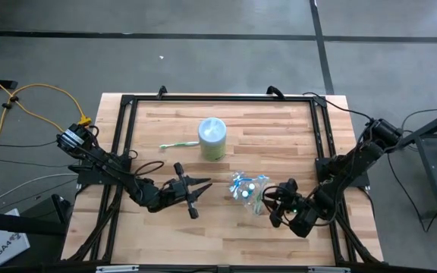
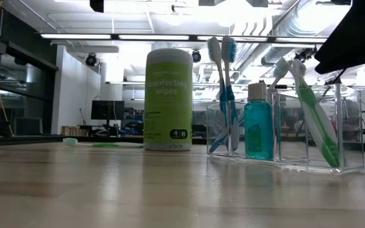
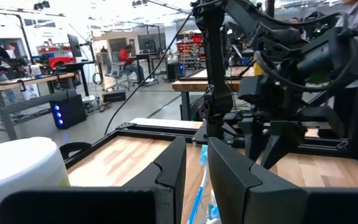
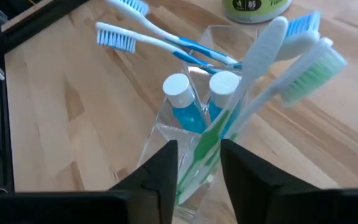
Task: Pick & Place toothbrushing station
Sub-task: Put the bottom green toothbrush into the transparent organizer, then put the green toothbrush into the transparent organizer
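Note:
The toothbrushing station, a clear plastic container [image 2: 284,142] [image 1: 247,189], stands on its base on the table right of the middle. It holds blue-white toothbrushes [image 2: 224,95], green-white toothbrushes [image 4: 309,74] and small blue bottles with white caps [image 4: 178,93]. My right gripper [image 4: 199,155] [image 1: 273,201] is open above the container's right end. Its fingers stand either side of a green-white handle and the container's corner. My left gripper [image 3: 196,149] [image 1: 201,189] waits open and level, left of the container. A loose green toothbrush [image 1: 177,145] lies flat farther back.
A green-and-white canister of disinfecting wipes [image 1: 212,138] stands upright behind the container, next to the loose toothbrush. A black metal frame [image 1: 127,106] runs around the wooden tabletop. People work at benches in the room beyond, seen in the left wrist view.

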Action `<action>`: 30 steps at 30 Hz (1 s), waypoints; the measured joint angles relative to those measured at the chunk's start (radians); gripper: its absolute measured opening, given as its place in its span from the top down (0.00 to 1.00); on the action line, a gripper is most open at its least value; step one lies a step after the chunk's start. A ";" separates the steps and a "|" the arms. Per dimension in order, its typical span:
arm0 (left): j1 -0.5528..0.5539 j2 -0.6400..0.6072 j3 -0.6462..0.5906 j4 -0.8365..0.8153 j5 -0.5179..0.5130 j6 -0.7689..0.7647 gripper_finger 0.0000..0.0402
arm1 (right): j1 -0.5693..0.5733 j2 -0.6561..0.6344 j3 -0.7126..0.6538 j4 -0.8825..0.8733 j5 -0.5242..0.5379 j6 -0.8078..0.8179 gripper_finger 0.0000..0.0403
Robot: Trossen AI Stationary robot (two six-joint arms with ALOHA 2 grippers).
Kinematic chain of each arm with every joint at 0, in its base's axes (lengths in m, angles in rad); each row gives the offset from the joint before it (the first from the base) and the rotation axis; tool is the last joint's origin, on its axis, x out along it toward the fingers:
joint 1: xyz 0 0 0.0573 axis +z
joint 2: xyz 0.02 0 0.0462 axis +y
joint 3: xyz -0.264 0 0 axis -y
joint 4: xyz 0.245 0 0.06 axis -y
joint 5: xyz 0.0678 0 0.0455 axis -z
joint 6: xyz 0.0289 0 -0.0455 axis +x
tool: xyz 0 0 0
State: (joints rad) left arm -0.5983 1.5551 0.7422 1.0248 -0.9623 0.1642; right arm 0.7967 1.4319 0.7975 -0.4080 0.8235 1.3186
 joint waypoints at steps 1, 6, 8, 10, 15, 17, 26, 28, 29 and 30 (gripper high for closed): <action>-0.002 0.000 0.000 0.000 0.002 0.000 0.84 | -0.002 0.000 0.000 0.000 -0.008 0.000 0.71; -0.010 0.000 0.000 0.000 0.003 0.001 0.84 | -0.007 0.000 0.000 0.009 -0.054 -0.002 0.64; -0.010 0.000 0.000 0.000 0.002 0.002 0.84 | -0.007 -0.003 0.000 0.039 -0.062 -0.009 0.61; -0.010 0.000 0.000 0.000 -0.002 0.003 0.84 | -0.007 -0.018 0.000 0.080 -0.079 -0.037 0.60; -0.010 0.000 0.000 0.000 -0.046 0.022 0.84 | -0.004 -0.081 0.000 0.201 -0.116 -0.175 0.58; -0.014 0.000 0.000 0.000 -0.065 0.052 0.84 | -0.003 -0.104 0.000 0.245 -0.122 -0.246 0.59; -0.056 0.000 0.000 -0.027 -0.390 0.315 0.85 | -0.005 -0.199 0.000 0.324 -0.127 -0.432 0.62; -0.070 -0.017 -0.001 -0.030 -0.503 0.364 0.86 | -0.005 -0.215 0.000 0.324 -0.127 -0.434 0.62; -0.077 -0.031 -0.001 -0.022 -0.541 0.377 0.86 | -0.005 -0.221 0.000 0.323 -0.127 -0.435 0.62; -0.085 -0.049 -0.001 -0.022 -0.550 0.379 0.87 | -0.005 -0.224 0.000 0.324 -0.127 -0.440 0.62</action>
State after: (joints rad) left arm -0.6833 1.5059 0.7414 1.0031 -1.5121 0.5431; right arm 0.7918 1.2083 0.7975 -0.0839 0.6963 0.8790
